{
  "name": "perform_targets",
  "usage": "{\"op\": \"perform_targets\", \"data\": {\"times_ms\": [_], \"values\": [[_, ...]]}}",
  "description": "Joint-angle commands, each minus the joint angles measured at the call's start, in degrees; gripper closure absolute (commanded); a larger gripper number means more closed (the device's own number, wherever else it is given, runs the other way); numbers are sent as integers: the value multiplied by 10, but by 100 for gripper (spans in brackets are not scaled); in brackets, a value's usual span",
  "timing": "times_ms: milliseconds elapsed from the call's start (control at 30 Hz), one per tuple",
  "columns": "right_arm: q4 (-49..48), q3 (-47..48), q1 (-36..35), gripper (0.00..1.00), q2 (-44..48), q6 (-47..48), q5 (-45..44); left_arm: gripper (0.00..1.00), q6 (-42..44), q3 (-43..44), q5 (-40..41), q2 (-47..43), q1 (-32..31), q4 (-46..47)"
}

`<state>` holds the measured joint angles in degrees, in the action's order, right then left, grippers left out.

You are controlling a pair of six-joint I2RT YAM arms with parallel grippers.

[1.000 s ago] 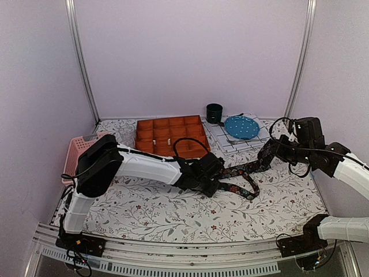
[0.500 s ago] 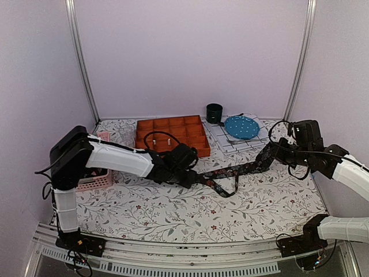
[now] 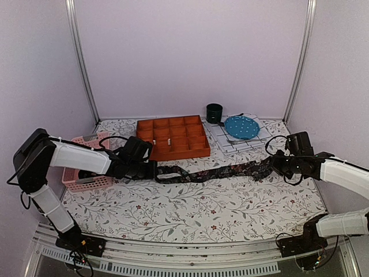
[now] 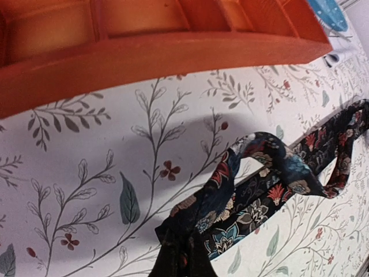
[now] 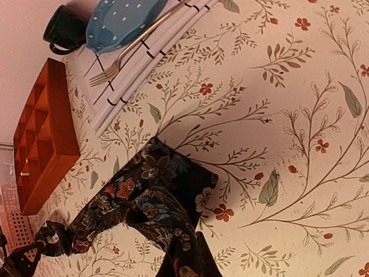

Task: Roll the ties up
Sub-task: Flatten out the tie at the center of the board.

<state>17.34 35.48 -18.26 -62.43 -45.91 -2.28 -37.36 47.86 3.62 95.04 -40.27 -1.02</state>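
One dark floral tie [image 3: 213, 171] lies stretched left to right across the floral table cloth, with a small loop near its left end. My left gripper [image 3: 151, 171] is shut on the tie's narrow left end; the left wrist view shows the tie [image 4: 259, 190] bunched and folded just ahead of the jaws. My right gripper [image 3: 275, 165] is shut on the wide right end; the right wrist view shows that end [image 5: 155, 196] folded over on the cloth.
An orange compartment tray [image 3: 172, 137] stands behind the tie. A pink basket [image 3: 86, 173] sits at the left under my left arm. A blue dotted plate [image 3: 241, 127] with a fork on a white grid mat and a dark cup [image 3: 214, 113] stand at the back right.
My left gripper has pulled the tie's end far to the left, from the table's middle to near the pink basket. The tie's loop has drawn out almost straight. My right gripper lowered.
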Motion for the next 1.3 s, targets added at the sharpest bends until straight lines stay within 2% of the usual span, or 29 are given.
{"op": "perform_targets", "data": {"times_ms": [0,233,533,800,1033,1133,1267], "values": [[-49,-17,22,100,-52,-23,21,100,-21,-26,-34,-1,8,26],[-60,-43,57,100,-72,-55,-7,100,-46,-91,-8,-70,10,13],[-33,7,75,100,-67,-29,-56,100,-48,-131,22,-165,14,-24],[-17,47,126,100,-75,6,-84,100,-40,-145,31,-168,14,-45],[-22,70,145,100,-158,16,-73,100,-39,-152,8,-164,13,-31],[-35,64,146,86,-182,11,-58,100,-35,-148,-3,-154,8,-26],[-43,53,148,50,-188,0,-55,100,-30,-145,-5,-144,2,-28]]}}
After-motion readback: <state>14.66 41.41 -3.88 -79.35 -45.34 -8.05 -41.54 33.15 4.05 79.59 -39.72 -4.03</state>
